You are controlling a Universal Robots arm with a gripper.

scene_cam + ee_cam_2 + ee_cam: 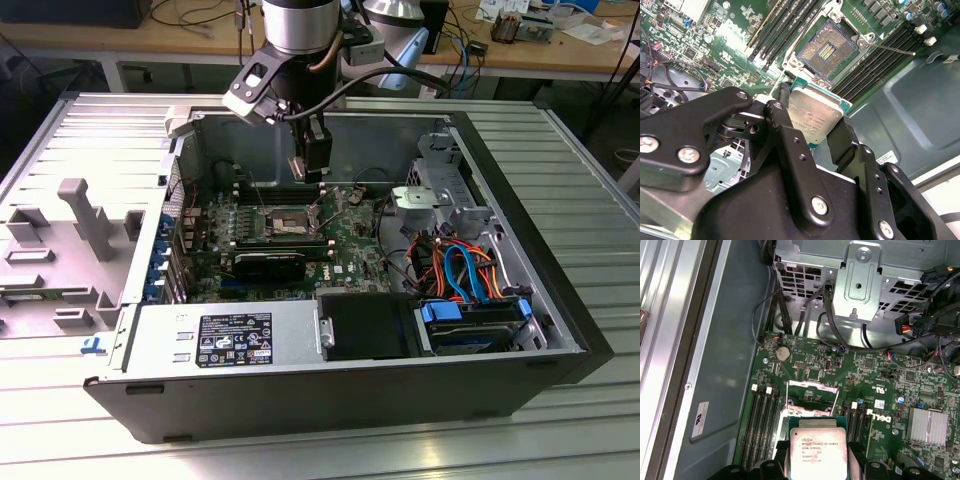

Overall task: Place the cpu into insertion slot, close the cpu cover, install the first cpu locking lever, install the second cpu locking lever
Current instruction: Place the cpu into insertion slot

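Observation:
My gripper (311,168) hangs inside the open computer case, above the green board and a little behind the insertion slot (285,222). It is shut on the cpu (815,112), a pale silvery square held by its edges between the two black fingers (780,117). In the second wrist view the insertion slot (825,48) lies open beyond the chip, with its dark gold-dotted centre exposed. The first wrist view has the cpu (817,452) right over the slot, and the cpu cover (812,385) stands raised behind it. A thin wire locking lever (890,49) sticks out beside the slot.
Long black memory slots (790,25) flank the socket on both sides. A metal drive cage (435,195) and blue and orange cables (465,270) fill the exterior view's right. The power supply (225,340) sits at the case front. A grey fixture (85,215) lies outside on the left.

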